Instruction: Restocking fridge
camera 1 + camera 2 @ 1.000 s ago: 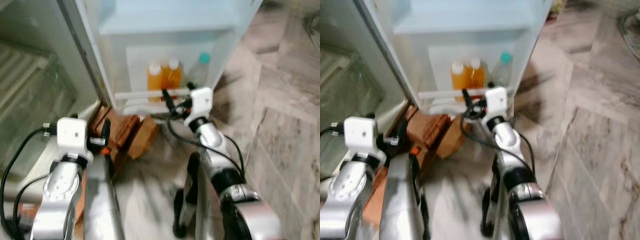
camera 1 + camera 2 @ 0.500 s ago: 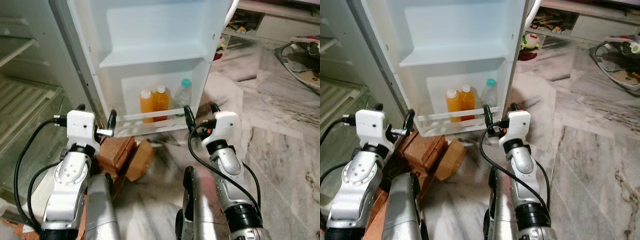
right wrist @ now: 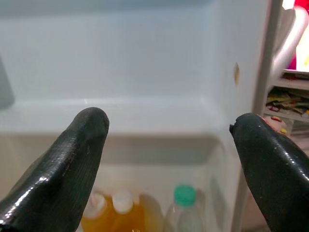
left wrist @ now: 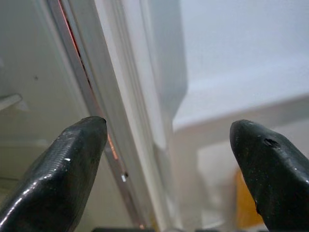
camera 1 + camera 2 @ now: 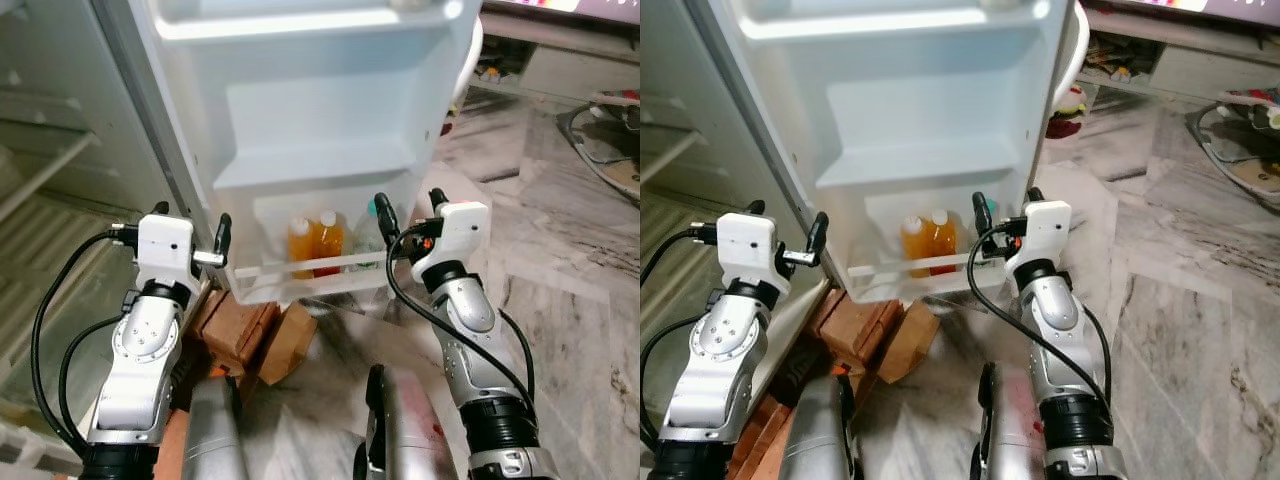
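The fridge door [image 5: 320, 120] stood open before the robot, its inner face turned toward the head camera, with a bare middle shelf ledge [image 5: 315, 170] and a lower door bin [image 5: 300, 280] closed off in front by a white rail [image 5: 305, 266]. Two orange juice bottles [image 5: 313, 243] stood side by side in that bin, and a clear bottle with a green cap [image 3: 186, 212] stood just beside them toward the door's outer edge. The left gripper [image 5: 190, 225] was raised beside the hinge edge of the door, its fingers [image 4: 58, 169] spread wide and holding nothing, the door's hinge edge and gasket seen between them in the left wrist view. The right gripper [image 5: 408, 212] was raised near the door's outer edge, level with the bin, fingers [image 3: 63, 159] likewise spread wide and empty (its wrist view framed the three bottles between them). Open marble floor [image 5: 570, 300] lay to the robot's right. Against the frames of a second earlier, both grippers stood higher and more level, and more of the door's upper shelving was in view, the camera having lifted; the bottles kept their places in the bin. Below the door, bricks [image 5: 240, 325] and a brown block [image 5: 290, 335] lay on the floor close under the bin. To the left, the fridge's interior [image 5: 50, 200] showed dimly.
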You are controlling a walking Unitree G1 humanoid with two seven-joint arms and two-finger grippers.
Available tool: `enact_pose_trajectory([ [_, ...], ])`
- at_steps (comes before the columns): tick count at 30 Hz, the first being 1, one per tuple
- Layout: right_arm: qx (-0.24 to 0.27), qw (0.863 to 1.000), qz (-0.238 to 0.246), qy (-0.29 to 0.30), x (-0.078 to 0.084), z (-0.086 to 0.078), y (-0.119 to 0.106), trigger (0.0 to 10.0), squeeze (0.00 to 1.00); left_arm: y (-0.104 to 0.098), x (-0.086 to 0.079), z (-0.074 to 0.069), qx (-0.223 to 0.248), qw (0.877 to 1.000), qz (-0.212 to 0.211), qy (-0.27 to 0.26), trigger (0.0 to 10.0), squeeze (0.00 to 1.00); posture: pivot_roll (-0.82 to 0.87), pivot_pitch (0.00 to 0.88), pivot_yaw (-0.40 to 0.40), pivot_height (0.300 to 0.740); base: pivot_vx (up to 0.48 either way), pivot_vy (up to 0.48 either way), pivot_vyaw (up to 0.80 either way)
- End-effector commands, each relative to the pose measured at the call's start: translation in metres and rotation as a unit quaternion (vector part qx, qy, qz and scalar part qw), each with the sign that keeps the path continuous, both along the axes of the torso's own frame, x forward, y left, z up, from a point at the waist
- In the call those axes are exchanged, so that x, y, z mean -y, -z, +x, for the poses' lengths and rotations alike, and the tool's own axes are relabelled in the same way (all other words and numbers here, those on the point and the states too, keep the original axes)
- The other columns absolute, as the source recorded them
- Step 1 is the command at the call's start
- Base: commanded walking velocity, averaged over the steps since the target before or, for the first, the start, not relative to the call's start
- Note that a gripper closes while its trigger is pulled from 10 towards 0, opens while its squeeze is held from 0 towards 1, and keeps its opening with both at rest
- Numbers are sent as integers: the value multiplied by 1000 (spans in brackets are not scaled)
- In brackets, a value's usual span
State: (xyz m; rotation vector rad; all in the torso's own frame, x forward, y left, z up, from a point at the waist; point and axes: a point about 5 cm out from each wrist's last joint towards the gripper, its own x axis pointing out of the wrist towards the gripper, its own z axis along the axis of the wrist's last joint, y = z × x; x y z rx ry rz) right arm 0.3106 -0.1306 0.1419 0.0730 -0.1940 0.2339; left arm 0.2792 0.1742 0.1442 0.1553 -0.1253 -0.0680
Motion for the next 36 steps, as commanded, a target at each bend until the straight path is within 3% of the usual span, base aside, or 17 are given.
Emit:
enact_pose_trajectory([
  [1,-10,1000,9,0,1,-5,3,10000,0,8,1,-3,-15,1000,-7,7,10000,0,95,0,-51,648,0,0,0],
  [10,-39,999,2,-2,5,-17,17,10000,0,17,12,-7,-22,999,-15,17,10000,0,87,0,-63,697,0,0,0],
  [11,-39,999,3,-2,3,-18,16,10000,0,21,19,-10,-42,998,-29,42,10000,0,85,0,-62,711,0,0,0],
  [15,-33,999,-5,-13,-2,-17,11,10000,0,24,25,-13,-45,997,-9,58,10000,0,77,0,-65,740,0,0,0],
  [26,-44,999,-2,-20,-10,-17,10,10000,0,16,34,-14,-31,998,10,56,10000,0,99,8,-60,740,0,0,0],
  [36,-130,991,16,3,-4,-32,39,10000,0,26,25,-25,-53,998,14,38,10000,0,116,4,-64,740,0,0,0],
])
